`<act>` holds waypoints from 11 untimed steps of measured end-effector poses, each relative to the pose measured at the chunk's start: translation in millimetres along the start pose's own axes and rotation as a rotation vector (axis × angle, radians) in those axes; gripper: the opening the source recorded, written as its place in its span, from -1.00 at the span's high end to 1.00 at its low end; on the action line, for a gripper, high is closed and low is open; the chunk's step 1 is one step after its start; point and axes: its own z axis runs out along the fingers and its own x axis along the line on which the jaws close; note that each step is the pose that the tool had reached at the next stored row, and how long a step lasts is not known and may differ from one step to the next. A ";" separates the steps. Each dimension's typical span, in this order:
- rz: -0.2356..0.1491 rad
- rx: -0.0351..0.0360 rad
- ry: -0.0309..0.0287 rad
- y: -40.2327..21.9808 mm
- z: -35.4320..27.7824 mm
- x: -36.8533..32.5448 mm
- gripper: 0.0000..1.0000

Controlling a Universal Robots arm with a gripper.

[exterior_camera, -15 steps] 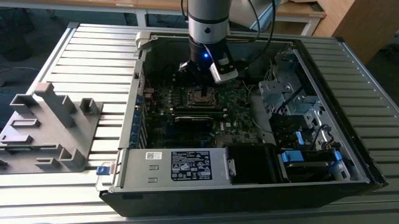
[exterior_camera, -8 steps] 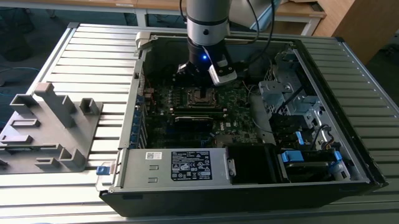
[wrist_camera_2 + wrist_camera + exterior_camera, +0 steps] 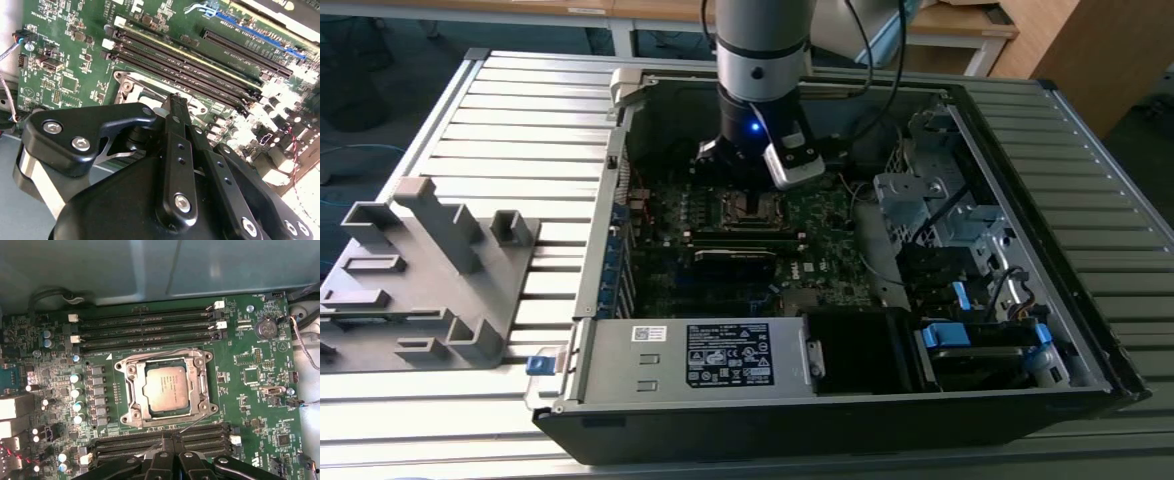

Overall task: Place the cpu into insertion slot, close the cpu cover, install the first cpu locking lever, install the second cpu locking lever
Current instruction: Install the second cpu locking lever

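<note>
At the middle of the first wrist view the cpu lies flat in the insertion slot with the cpu cover down around it. The gripper hangs just below — fingers pressed together, holding nothing. It could bump the memory slots or thin lever wire, because open room is tight between them and the case wall.

Open PC case sits on a slatted metal table. Grey plastic fixture lies beside it. Power supply at the case's near edge.
</note>
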 end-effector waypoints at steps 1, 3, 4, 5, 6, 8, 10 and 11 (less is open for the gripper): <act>0.000 -0.0001 -0.0002 -0.3 0.2 0.9 0.79; 0.000 -0.0002 -0.0005 -0.8 0.7 4.4 0.79; 0.000 -0.0001 -0.0008 -1.1 1.0 6.4 0.79; 0.000 -0.0002 -0.0011 -1.4 1.3 8.5 0.79; 0.000 -0.0003 -0.0013 -1.6 1.8 10.5 0.79; 0.000 -0.0002 -0.0014 -2.1 3.3 13.9 0.79; 0.000 -0.0001 -0.0013 -2.6 5.9 16.3 0.79; 0.000 -0.0001 -0.0013 -2.8 7.5 17.0 0.79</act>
